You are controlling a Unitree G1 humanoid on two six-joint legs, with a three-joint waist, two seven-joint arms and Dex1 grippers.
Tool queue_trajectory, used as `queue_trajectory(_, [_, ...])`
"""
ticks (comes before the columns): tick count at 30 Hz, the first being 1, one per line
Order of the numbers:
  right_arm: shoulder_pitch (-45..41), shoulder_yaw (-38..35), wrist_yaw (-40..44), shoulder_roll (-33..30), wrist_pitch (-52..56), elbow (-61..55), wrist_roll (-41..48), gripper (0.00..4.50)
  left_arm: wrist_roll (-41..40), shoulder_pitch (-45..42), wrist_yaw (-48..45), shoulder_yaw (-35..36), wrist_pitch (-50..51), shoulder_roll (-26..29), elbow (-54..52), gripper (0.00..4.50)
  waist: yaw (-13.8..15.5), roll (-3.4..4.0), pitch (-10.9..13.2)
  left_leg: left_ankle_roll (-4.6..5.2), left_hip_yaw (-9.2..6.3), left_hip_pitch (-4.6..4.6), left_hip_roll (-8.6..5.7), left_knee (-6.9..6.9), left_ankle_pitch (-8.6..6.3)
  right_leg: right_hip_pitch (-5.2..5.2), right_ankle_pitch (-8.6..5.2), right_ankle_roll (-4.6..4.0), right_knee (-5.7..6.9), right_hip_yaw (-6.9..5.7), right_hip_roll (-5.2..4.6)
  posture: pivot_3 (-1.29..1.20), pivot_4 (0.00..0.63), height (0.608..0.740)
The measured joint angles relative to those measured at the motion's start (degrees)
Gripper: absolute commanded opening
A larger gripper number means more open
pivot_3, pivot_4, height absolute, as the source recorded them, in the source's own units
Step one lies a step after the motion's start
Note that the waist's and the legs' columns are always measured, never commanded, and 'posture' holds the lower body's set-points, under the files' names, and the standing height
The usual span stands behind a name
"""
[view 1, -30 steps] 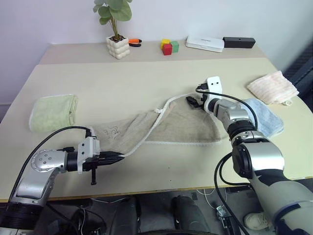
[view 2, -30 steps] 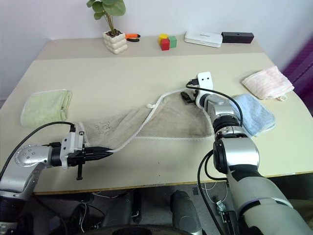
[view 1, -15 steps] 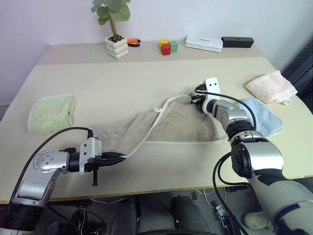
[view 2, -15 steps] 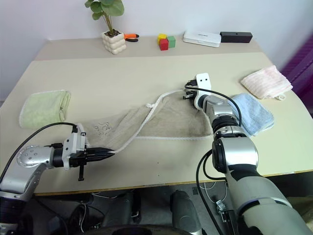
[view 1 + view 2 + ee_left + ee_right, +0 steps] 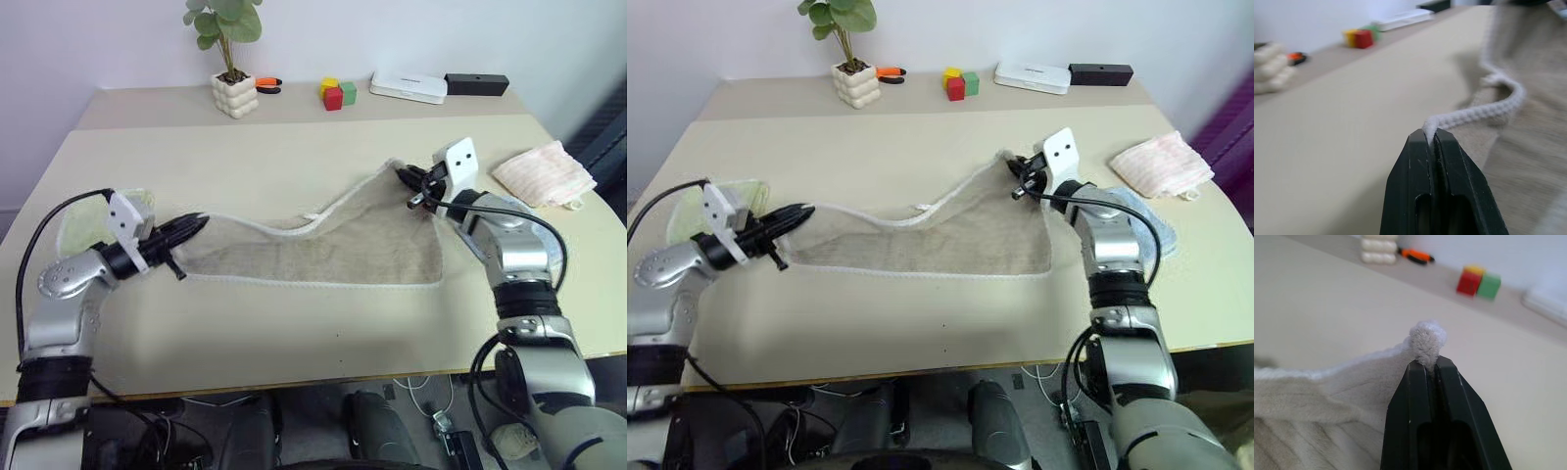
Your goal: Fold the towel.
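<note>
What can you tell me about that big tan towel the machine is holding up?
The towel is beige-tan terry cloth edged with white cord. It hangs stretched between two shut pincers: the left pincer pinches the cord at one corner, the right pincer pinches the opposite corner. Its upper edge sags between them, with a small knot-like kink midway, and its lower part rests on the table.

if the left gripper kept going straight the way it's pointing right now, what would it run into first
Most likely the towel itself. The left gripper, shut on the towel's white corded edge, points toward the right gripper along the cloth stretched between them, so it would push into that slack cloth first. Depth is hard to judge.
</note>
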Motion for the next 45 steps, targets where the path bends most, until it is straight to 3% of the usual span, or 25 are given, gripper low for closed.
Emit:
queue_trajectory(6, [-0.17,2.0,0.51,0.09,-0.82,0.63,-0.81,0.05,9.52,-13.24,6.66,-2.74,-6.81,0.09,18.8,0.0,-0.25,0.0,0.01,-0.01,0.03,0.02,-0.02,0.06,0.01,-0.01,0.01,0.01,0.03,0.02,0.02,0.0,0.15,0.735])
queue_trajectory(12, [-21.11,3.89,-8.89,3.62,-14.07,23.98,-7.01,0.05,21.3,-37.05,16.36,-8.73,-17.71,-0.79,46.99,0.0,-0.43,-0.21,0.2,-0.1,0.02,-0.24,-0.02,0.02,0.07,-0.27,0.02,0.02,0.01,0.01,0.07,0.0,0.15,0.735])
queue_trajectory(15, [-29.44,4.06,-15.64,3.79,-21.05,34.17,-9.8,0.05,24.46,-47.43,21.26,-9.5,-21.23,0.61,54.31,0.0,-0.41,-0.21,0.2,-0.39,0.04,-0.89,-0.02,0.02,0.25,-0.92,0.0,0.05,0.05,0.0,0.03,0.0,0.15,0.735])
queue_trajectory(19, [-31.28,2.83,-18.59,3.53,-27.8,39.01,-9.63,0.05,25.32,-52.92,22.21,-8.87,-25.94,3.32,57.33,0.0,-0.55,-0.19,0.21,-0.45,0.22,-0.96,-0.02,-0.11,0.27,-1.02,-0.01,0.08,0.01,-0.1,-0.08,0.0,0.15,0.735])
queue_trajectory(24, [-21.08,-0.03,-12.13,2.47,-31.58,29.27,-4.61,0.05,21.46,-48.31,9.44,-5.67,-32.09,5.61,57.04,0.0,-0.63,-0.16,0.21,-0.46,0.28,-0.84,0.0,0.03,0.28,-0.92,-0.04,0.12,0.04,-0.15,-0.11,0.0,0.15,0.735])
queue_trajectory(28, [-2.97,1.1,-6.06,2.2,-29.97,12.89,-2.05,0.05,15.75,-36.32,-7.36,-2.62,-34.36,5.82,54.67,0.0,-0.6,-0.13,0.19,-0.56,0.27,-0.81,0.01,0.07,0.34,-0.92,-0.04,0.12,0.15,-0.15,-0.1,0.0,0.15,0.735])
queue_trajectory(32, [9.6,3.78,-1.47,0.24,-29.49,4.86,-2.07,0.05,11.28,-25.25,-20.07,-2.15,-33.72,5.43,49.85,0.0,-0.49,-0.14,0.19,-0.53,0.25,-0.86,0.02,0.17,0.33,-0.94,-0.03,0.11,0.19,-0.15,-0.12,0.0,0.15,0.735])
queue_trajectory(38, [15.52,3.75,4.1,-4.86,-26.36,-2.66,-0.46,0.05,5.85,-15.85,-27.2,-1.58,-29.99,5.42,36.44,0.0,-0.12,-0.17,0.18,-0.22,0.19,-0.78,0.02,0.33,0.15,-0.88,-0.03,0.1,0.42,-0.13,-0.12,0.0,0.15,0.735])
queue_trajectory(41, [17.36,3.71,7.34,-5.74,-23.06,-6.71,2.27,0.95,4.66,-13.34,-27.46,-1.51,-27.73,5.42,32.27,0.0,-0.11,-0.18,0.17,-0.22,0.15,-0.74,0.02,0.33,0.15,-0.85,-0.03,0.1,0.45,-0.14,-0.09,0.0,0.15,0.735])
queue_trajectory(45, [19.54,4.05,9.6,-6.72,-20.97,-7.33,2.67,2.9,4.1,-11.29,-26.66,-1.39,-26.49,5.42,29.76,0.0,0.11,-0.18,0.16,-0.19,0.15,-0.75,0.02,0.4,0.14,-0.83,-0.03,0.1,0.46,-0.14,-0.1,0.0,0.15,0.735])
